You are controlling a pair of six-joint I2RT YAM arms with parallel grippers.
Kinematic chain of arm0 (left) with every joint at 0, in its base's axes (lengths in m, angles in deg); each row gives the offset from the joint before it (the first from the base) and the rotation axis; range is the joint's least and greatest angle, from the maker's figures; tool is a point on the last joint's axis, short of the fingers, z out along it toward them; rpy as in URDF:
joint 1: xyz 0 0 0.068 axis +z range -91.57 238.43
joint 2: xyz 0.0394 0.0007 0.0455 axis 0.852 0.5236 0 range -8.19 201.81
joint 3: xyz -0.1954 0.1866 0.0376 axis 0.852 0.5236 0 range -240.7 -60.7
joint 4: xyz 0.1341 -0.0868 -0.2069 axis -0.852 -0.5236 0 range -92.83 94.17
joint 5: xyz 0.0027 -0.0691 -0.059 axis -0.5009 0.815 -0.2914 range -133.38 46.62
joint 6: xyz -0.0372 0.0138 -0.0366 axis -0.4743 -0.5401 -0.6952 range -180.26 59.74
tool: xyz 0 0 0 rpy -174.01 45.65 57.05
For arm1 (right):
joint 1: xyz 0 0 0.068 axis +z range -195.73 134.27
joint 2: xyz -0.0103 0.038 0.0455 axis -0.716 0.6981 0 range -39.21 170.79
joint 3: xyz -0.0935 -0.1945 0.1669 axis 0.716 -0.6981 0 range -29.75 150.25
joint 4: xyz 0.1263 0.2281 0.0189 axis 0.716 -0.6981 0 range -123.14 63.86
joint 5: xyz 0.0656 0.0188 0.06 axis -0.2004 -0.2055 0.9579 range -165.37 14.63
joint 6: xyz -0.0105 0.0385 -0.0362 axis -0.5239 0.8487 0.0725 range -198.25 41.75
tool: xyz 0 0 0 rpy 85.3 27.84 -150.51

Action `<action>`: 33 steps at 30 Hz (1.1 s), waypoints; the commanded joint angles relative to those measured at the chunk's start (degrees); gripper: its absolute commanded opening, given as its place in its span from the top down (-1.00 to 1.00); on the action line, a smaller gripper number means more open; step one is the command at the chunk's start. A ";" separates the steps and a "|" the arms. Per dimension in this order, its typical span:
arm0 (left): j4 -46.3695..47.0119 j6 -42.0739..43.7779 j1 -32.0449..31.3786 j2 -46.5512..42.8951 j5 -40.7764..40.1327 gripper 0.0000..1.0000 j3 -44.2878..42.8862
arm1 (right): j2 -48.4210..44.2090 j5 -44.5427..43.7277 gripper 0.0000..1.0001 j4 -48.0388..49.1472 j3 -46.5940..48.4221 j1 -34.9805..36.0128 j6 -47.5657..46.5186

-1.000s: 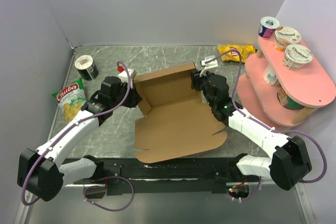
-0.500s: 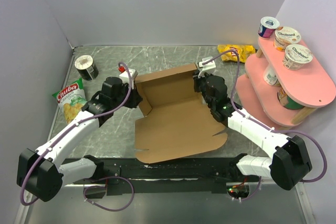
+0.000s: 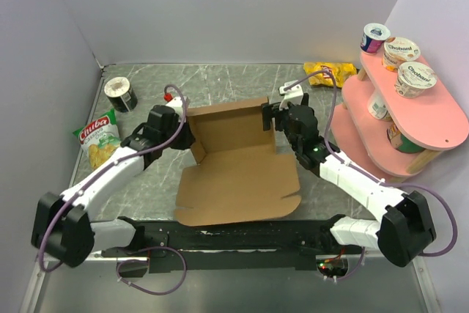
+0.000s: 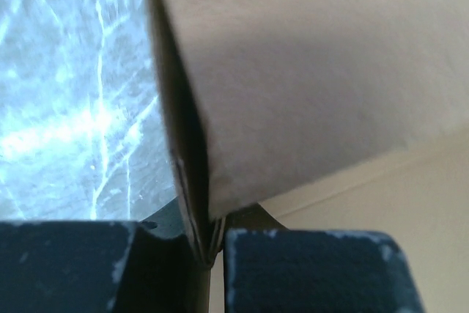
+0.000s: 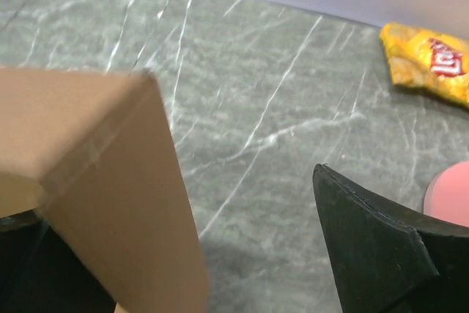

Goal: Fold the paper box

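Observation:
The paper box [image 3: 238,177] is a brown cardboard sheet lying mid-table, with its back wall and left side flap raised. My left gripper [image 3: 186,132] is shut on the raised left flap. In the left wrist view the cardboard edge [image 4: 192,144] runs down into the pinch between the two dark pads [image 4: 308,273]. My right gripper [image 3: 272,117] is at the right end of the back wall, open. In the right wrist view the cardboard [image 5: 102,181] covers the left finger, and the right finger [image 5: 374,254] stands well apart over bare table.
A green chips bag [image 3: 99,137] and a black can [image 3: 120,94] lie at the left. A yellow chips bag [image 3: 330,73] lies at the back right. A pink tiered shelf [image 3: 432,119] with yogurt cups stands at the right. Grey walls enclose the table.
The box has slid and turned a little to the left and toward the near edge. Its back wall now stands more level. Both grippers stay at its back corners.

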 commanded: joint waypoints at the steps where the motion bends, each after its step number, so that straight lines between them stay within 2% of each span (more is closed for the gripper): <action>1: -0.43 -4.05 2.92 5.07 3.46 0.86 -3.21 | -5.57 2.80 -0.99 -5.28 1.87 -0.37 1.87; 7: -0.16 -5.46 6.53 11.83 7.94 0.85 -5.32 | -14.62 13.26 -0.99 -12.59 -0.59 -0.28 7.74; 12: -1.30 -5.19 6.97 18.08 10.22 0.81 -8.66 | -18.94 31.06 -0.99 -14.17 -0.51 0.07 9.60; 14: -2.09 -4.75 6.97 20.36 10.41 0.81 -10.85 | -18.59 34.36 -0.99 -15.31 0.36 0.24 10.48; 18: -3.85 -4.40 8.20 23.44 10.31 0.78 -14.11 | -19.46 30.95 -0.99 -18.99 1.51 1.38 15.74; 22: -4.91 -5.45 9.52 26.60 12.07 0.77 -16.05 | -22.89 23.05 -0.89 -23.65 0.46 1.47 31.88; 25: -3.77 -6.59 10.49 27.93 12.25 0.71 -15.52 | -27.45 19.35 -0.89 -26.99 -0.51 1.56 38.49; 29: -0.43 -9.23 12.94 28.02 14.00 0.63 -13.68 | -33.25 13.45 -0.91 -30.95 -0.25 1.56 42.12; 33: 2.64 -11.51 14.00 27.75 15.33 0.59 -12.18 | -35.99 15.89 -0.90 -31.58 -0.25 1.65 45.89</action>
